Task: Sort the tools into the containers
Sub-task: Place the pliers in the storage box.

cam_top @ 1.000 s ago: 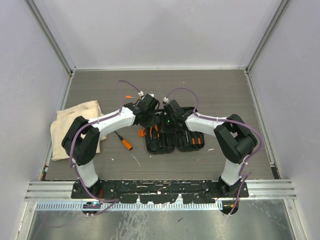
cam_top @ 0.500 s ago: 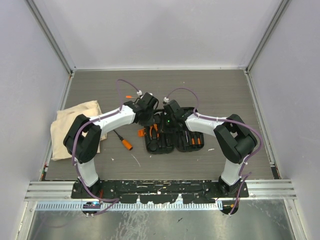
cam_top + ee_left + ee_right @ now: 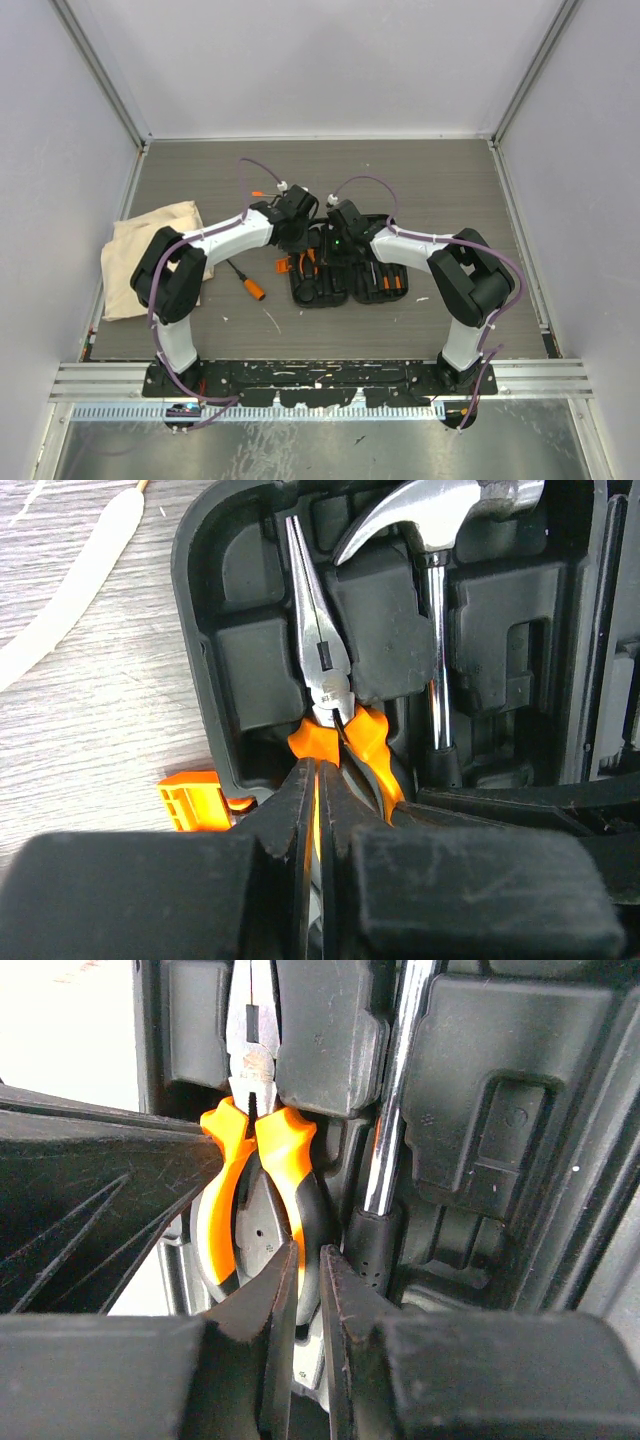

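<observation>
The black tool case (image 3: pixel 330 292) lies open mid-table. Orange-and-black pliers (image 3: pixel 322 650) sit in its moulded slot beside the steel hammer (image 3: pixel 432 660). My left gripper (image 3: pixel 320 765) is shut, its tips against the pliers' left handle; orange shows through the slit between them. From the other side, my right gripper (image 3: pixel 308 1252) is closed on the end of the pliers' (image 3: pixel 285 1150) right handle, next to the hammer's shaft (image 3: pixel 395 1090). Screwdrivers (image 3: pixel 388 280) fill the case's right half. The beige bag (image 3: pixel 140 250) lies at the left.
A loose orange-handled screwdriver (image 3: pixel 247 280) lies on the table between the bag and the case. A thin pale stick (image 3: pixel 271 320) lies in front of the case. The case's orange latch (image 3: pixel 188 800) sticks out beside my left fingers. Both wrists crowd over the case's left half.
My left jaws have closed tighter, and that wrist has shifted slightly over the case's left edge. The right arm has not moved.
</observation>
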